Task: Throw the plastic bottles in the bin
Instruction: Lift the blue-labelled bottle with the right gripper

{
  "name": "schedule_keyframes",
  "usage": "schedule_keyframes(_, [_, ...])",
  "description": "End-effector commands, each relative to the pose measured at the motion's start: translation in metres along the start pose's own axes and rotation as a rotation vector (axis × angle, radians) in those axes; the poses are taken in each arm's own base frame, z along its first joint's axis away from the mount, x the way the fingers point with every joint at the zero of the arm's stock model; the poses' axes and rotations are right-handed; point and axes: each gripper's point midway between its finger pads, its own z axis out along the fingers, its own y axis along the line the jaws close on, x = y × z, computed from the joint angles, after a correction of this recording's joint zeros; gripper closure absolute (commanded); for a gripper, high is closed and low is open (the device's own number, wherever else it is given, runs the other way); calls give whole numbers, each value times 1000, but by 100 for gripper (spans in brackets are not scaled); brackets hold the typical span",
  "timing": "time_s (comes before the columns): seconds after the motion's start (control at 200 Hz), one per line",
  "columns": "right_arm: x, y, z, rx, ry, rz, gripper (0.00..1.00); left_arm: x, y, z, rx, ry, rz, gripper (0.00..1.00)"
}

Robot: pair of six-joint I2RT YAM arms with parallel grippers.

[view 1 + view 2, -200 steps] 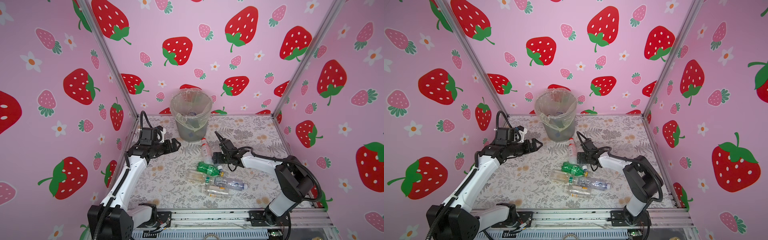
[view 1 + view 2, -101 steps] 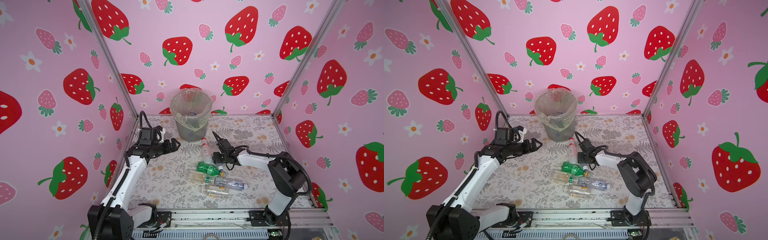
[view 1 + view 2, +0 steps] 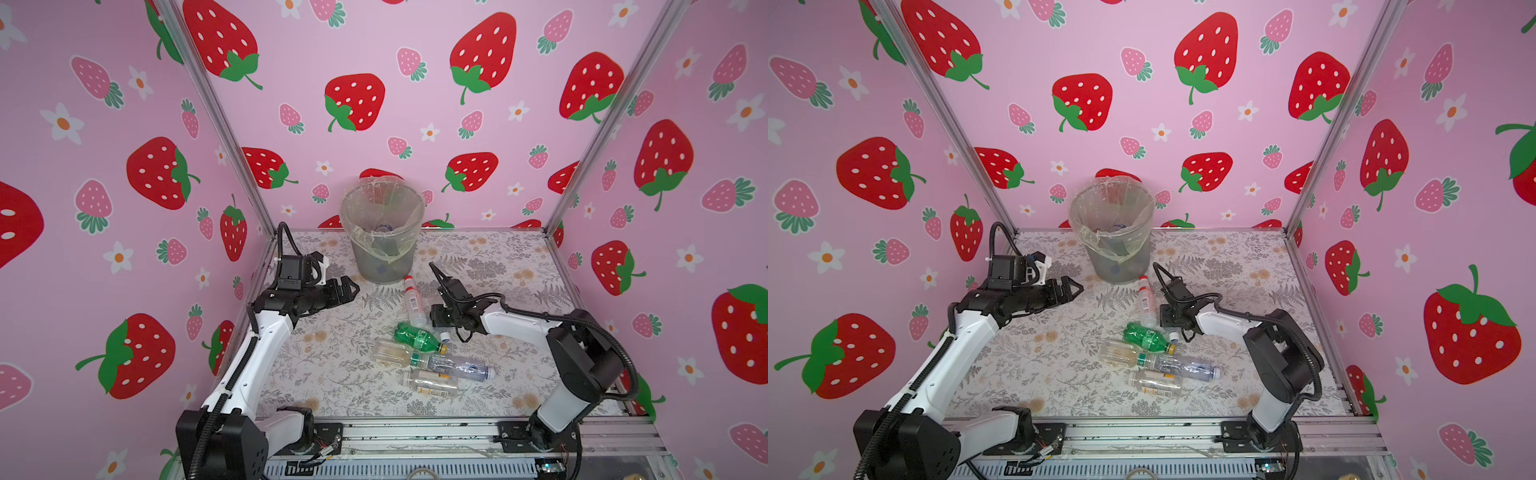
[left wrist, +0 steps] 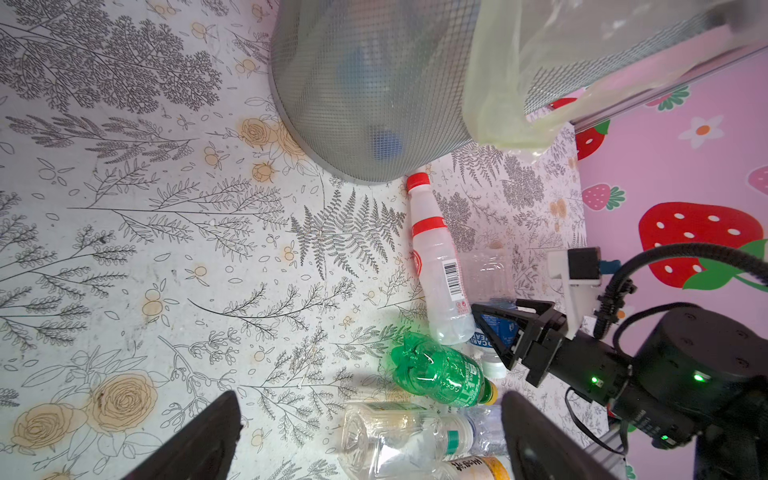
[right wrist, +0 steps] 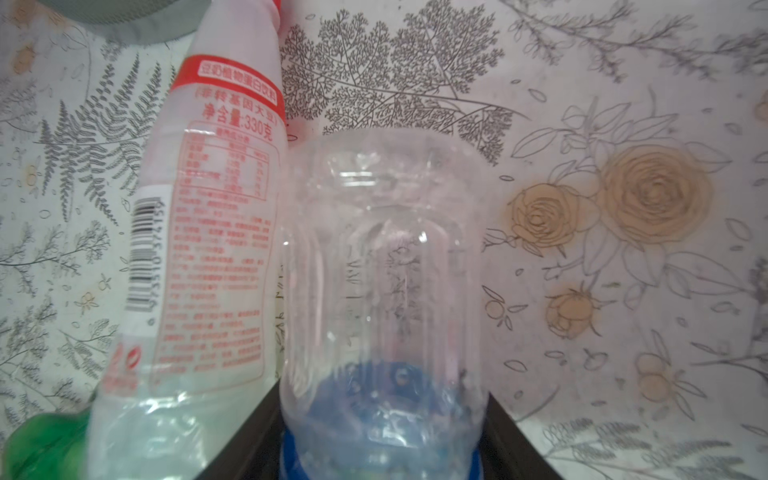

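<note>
L gripper point(image 3: 352, 291) wide, R gripper point(image 4: 492, 334) narrow

This is looking like a robotics lab test cell, not a home or a shop. A left arm point(image 3: 266, 345) and a right arm point(image 3: 515, 328), both white and black, are standing bolted to an aluminium rail point(image 3: 415, 432) along the front edge. Corrugated black cables point(image 3: 237, 372) are running along them, and a vented metal housing point(image 3: 395, 470) is sitting below. Aluminium posts point(image 3: 223, 133) are framing flat panels point(image 3: 374, 50) printed with pink strawberry wallpaper, boxing the space in like a booth. A floral printed sheet point(image 3: 332, 374) is covering the work surface. A lined bin point(image 3: 374, 266) and loose plastic bottles point(image 3: 415, 337) are lying there as the only household items.
</note>
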Motion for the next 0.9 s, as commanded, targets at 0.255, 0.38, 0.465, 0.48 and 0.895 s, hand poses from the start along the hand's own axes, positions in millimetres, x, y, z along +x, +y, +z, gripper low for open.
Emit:
schedule_keyframes(0.255, [-30,-17,-51,6,-141,61,45,-3,2,-1,-3,-7,-11,1])
schedule_keyframes(0.38, [-37,-14,-65,-17,-181,57,45,-2,2,-2,-2,-9,-10,1])
schedule_keyframes(0.465, [-43,-11,-73,-34,-208,55,45,-3,2,-2,-2,-9,-10,1])
schedule_keyframes(0.48, [-43,-11,-74,-36,-211,54,45,-3,2,-2,-2,-9,-10,1])
schedule_keyframes(0.895, [-98,19,-126,-142,-370,13,45,-3,2,-5,-5,-16,-6,1])
